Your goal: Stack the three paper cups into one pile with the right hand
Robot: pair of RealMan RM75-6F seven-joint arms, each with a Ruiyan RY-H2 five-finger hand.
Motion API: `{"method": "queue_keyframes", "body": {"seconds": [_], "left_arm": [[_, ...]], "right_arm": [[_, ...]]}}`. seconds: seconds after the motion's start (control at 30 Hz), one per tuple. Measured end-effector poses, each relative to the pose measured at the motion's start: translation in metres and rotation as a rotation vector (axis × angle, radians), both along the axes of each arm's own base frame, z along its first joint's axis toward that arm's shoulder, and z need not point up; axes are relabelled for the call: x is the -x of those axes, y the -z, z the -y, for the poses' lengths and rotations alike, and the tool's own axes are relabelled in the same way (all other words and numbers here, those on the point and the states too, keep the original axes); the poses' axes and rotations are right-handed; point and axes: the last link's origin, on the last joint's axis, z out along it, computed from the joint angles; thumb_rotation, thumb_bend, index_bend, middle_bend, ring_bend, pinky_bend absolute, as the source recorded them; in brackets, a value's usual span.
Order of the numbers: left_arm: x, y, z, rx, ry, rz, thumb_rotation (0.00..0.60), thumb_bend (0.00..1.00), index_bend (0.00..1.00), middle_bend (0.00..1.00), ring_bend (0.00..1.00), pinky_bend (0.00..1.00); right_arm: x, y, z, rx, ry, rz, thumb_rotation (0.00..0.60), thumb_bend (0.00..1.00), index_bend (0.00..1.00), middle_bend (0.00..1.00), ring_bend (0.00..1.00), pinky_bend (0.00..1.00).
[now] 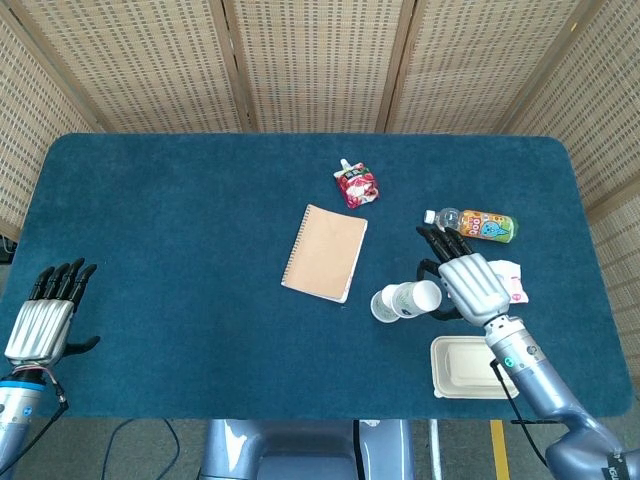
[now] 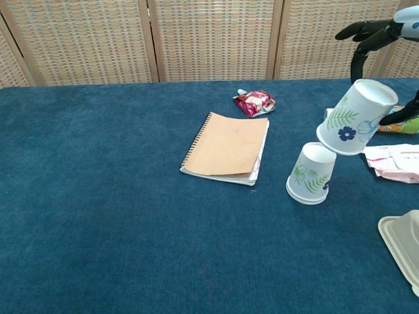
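Right hand (image 1: 468, 288) sits right of centre in my head view, fingers wrapped around a tilted paper cup (image 1: 418, 298) that it holds off the tabletop (image 1: 180, 230). In the chest view that held cup (image 2: 355, 118) leans mouth down and to the left, blue flower showing, with its lower rim just over the top of the standing cup (image 2: 310, 173); I cannot tell whether the two touch. The standing cup rests upside down on the blue cloth, fern print facing me. From the head camera it (image 1: 385, 304) is partly covered by the held one. I can only make out these two cups.

Left hand (image 1: 42, 322) hangs at the lower left edge of the head view, fingers apart, holding nothing.

A notebook (image 1: 325, 252) lies at centre, a red pouch (image 1: 355, 185) above it. A bottle (image 1: 474, 224) lies on its side above the right hand, a crumpled wrapper (image 1: 508, 281) just right of it, and a lidded container (image 1: 470, 366) below.
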Motion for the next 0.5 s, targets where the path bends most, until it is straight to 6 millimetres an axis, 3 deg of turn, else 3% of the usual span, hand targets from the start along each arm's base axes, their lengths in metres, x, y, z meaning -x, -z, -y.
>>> {"method": "queue_keyframes", "body": {"seconds": [0.5], "left_arm": [[0.001,0.0,-0.001,-0.009,-0.003,-0.004,0.6,0.02,0.0,0.0,0.0,0.02]], "right_arm": [[0.01,0.03,0.016,-0.03,0.036,-0.017,0.6,0.23,0.53,0.1,0.0,0.0]]}}
